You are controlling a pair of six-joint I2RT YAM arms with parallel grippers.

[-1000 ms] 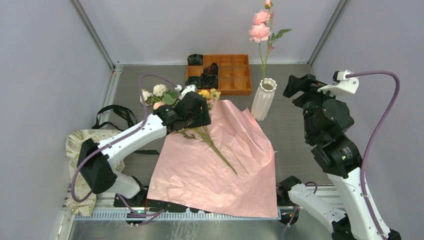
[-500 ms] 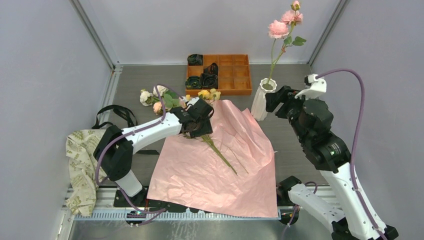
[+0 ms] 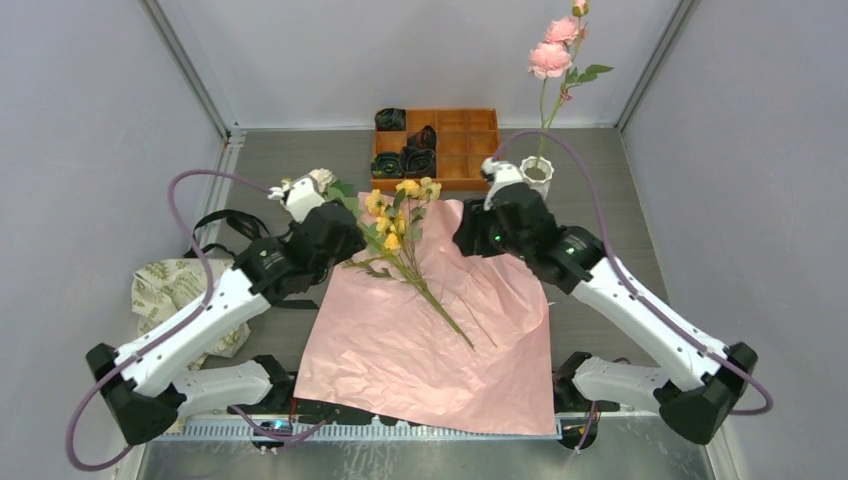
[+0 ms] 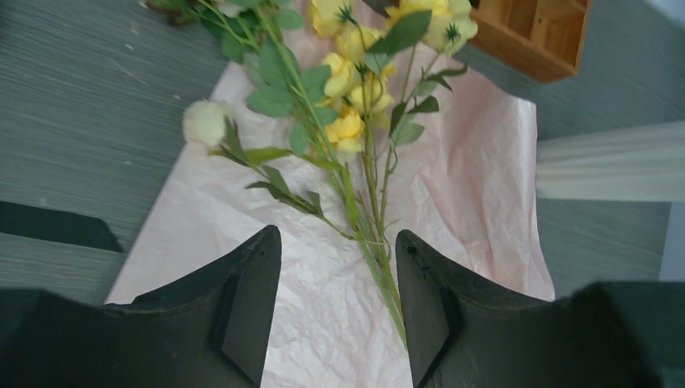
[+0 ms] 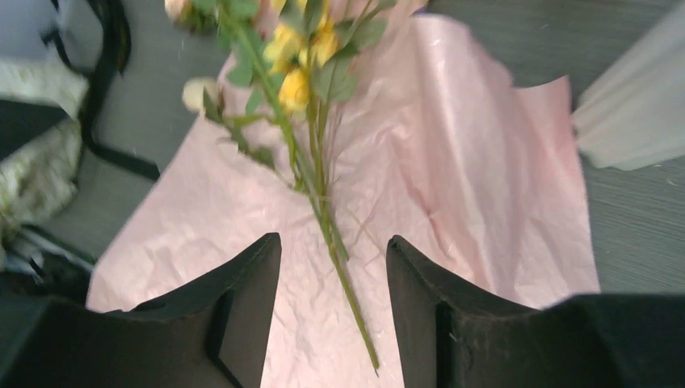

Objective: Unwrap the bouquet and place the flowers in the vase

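The left arm and right arm share white shells on the links and black housings at the joints. A mauve cable loops beside each. The left gripper and right gripper carry matte black, wedge-shaped fingers.

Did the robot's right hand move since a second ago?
Yes. The right gripper swung left. It was to the right of the white vase; now it is to the left of it, over the pink paper, in front of the orange tray.
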